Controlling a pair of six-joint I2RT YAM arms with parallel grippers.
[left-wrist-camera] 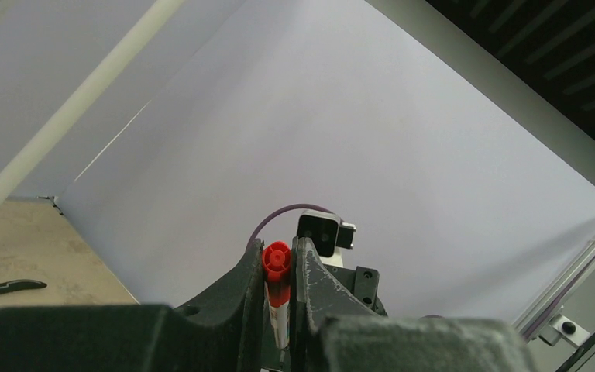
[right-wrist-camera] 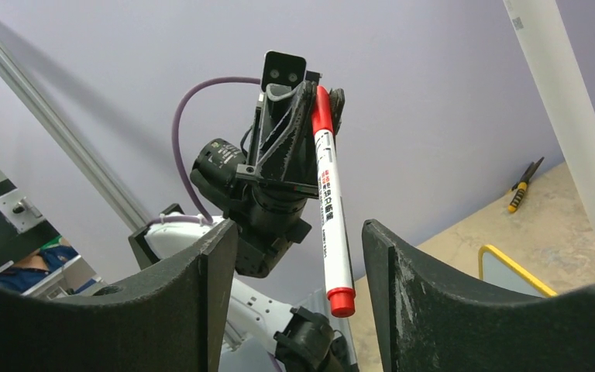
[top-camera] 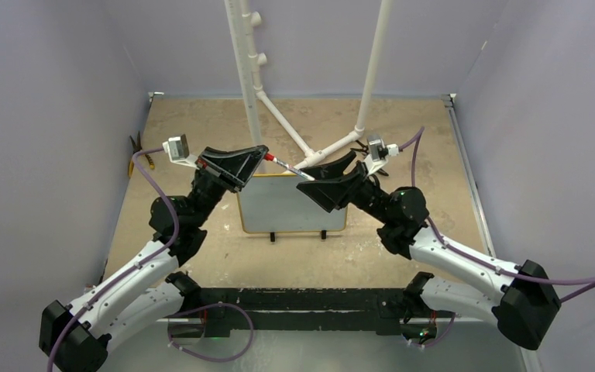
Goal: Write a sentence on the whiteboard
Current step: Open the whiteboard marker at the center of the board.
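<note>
Left hand (left-wrist-camera: 279, 263) clamps the marker (right-wrist-camera: 331, 209); right hand (right-wrist-camera: 298, 232), spread apart, must centre on its end before closing.

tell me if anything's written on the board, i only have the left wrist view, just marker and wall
Observer: Nothing shows. In the top view the whiteboard looks blank.
Operator: where's the right arm then
Observer: Facing yours. The right fingers stand open on either side of the marker, with its lower red end between them.
Operator: touching it
Observer: No contact shows in the right wrist view. There are gaps on both sides.
</note>
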